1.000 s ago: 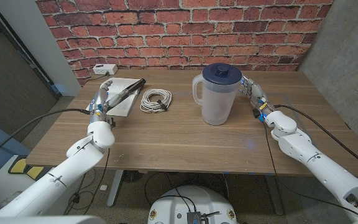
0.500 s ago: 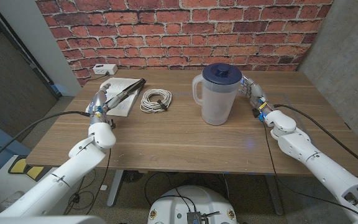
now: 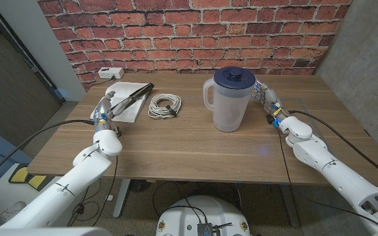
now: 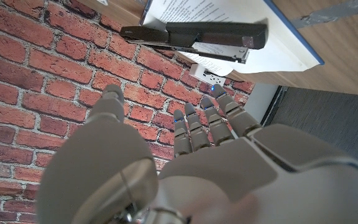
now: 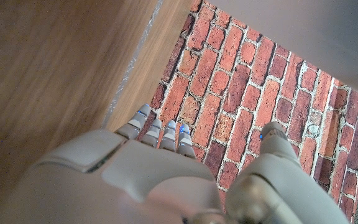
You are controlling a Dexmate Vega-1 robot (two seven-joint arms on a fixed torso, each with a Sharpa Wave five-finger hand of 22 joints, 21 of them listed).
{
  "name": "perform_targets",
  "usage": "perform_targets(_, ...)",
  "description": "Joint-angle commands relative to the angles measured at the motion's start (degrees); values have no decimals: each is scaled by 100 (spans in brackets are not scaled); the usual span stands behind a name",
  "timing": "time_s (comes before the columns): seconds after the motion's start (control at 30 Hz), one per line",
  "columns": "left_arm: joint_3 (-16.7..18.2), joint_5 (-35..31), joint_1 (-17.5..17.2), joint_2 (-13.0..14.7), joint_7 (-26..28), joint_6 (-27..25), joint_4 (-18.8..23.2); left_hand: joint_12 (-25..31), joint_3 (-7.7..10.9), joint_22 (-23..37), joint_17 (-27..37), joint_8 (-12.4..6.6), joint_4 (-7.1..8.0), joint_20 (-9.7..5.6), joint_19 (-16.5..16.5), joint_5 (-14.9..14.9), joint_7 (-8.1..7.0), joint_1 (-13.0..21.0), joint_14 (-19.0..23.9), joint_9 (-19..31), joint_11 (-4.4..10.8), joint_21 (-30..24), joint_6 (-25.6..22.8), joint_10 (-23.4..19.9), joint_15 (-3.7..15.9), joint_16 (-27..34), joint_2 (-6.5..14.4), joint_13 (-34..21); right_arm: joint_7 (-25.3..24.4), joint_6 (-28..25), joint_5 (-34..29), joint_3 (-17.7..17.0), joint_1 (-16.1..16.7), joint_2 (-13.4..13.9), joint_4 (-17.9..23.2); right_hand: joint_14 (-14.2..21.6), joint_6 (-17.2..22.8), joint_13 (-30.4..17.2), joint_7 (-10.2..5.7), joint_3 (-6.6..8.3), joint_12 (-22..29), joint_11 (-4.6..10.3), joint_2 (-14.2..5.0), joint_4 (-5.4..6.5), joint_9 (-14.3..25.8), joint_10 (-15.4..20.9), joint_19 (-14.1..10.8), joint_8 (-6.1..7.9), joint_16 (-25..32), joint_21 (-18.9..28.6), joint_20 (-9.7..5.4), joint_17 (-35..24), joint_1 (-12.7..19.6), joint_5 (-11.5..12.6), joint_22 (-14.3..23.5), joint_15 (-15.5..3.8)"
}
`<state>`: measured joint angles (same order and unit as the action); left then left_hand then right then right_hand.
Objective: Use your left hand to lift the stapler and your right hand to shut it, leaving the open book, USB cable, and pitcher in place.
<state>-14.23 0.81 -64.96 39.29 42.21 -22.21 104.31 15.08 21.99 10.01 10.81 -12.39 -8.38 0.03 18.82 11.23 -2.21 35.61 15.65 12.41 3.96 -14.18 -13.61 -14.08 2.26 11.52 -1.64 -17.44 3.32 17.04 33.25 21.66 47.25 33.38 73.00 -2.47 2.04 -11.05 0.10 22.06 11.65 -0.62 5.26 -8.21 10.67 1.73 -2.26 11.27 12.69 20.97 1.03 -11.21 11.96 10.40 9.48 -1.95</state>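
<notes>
A black stapler (image 3: 134, 97) lies across the open book (image 3: 125, 108) at the back left of the table. In the left wrist view the stapler (image 4: 197, 36) shows its upper arm a little apart from its base, on the book's page (image 4: 284, 46). My left hand (image 3: 105, 109) is just short of the book's near left edge, fingers spread and pointing toward it, holding nothing. Its fingers (image 4: 211, 121) are apart from the stapler. My right hand (image 3: 268, 99) stands to the right of the pitcher (image 3: 228, 98), fingers straight, holding nothing.
A white coiled USB cable (image 3: 164, 105) lies just right of the book. A white box (image 3: 110, 73) sits at the back left against the brick wall. The clear pitcher with its blue lid stands mid-table between the two hands.
My left hand has drawn back a little from the book toward the table's near side. The right hand, stapler, cable and pitcher have not moved.
</notes>
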Motion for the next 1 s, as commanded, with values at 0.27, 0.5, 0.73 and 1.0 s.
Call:
perform_targets(0.27,13,218,81,-36,137,-342,-129,63,-51,22,13,-49,10,10,93,-19,50,58,88,25,-56,24,-73,-129,162,43,20,-35,10,68,-2,26,-30,-59,-125,30,27,-28,-1,-86,2,17,45,43,16,31,-69,2,-23,-45,10,-22,-68,-3,9,-26)
perform_targets(0.5,-49,202,136,29,146,-503,-140,55,-46,21,9,-46,-4,30,92,-22,66,106,71,25,-62,42,-68,-111,138,33,44,-44,-2,71,2,26,-15,-64,-96,29,31,-29,-6,-122,1,18,74,58,16,33,-73,2,-23,-68,12,-27,-113,-3,10,-32)
perform_targets(0.73,-167,106,205,91,183,-669,-161,109,-46,21,6,-73,-27,68,97,-36,68,209,225,26,-27,80,-147,-254,178,86,96,-67,-52,9,-15,19,28,-11,19,29,28,-29,-4,-141,-1,15,83,65,16,31,-77,0,-25,-90,18,-29,-131,1,10,-35)
perform_targets(1.0,-176,176,209,102,153,-656,-217,110,-58,21,4,-76,-37,62,111,-45,70,247,238,26,-30,93,-163,-265,173,82,96,-77,-175,-124,-27,4,118,56,213,28,15,-29,-5,-146,-4,18,73,65,16,27,-85,-6,-29,-115,16,-26,-124,10,11,-36)
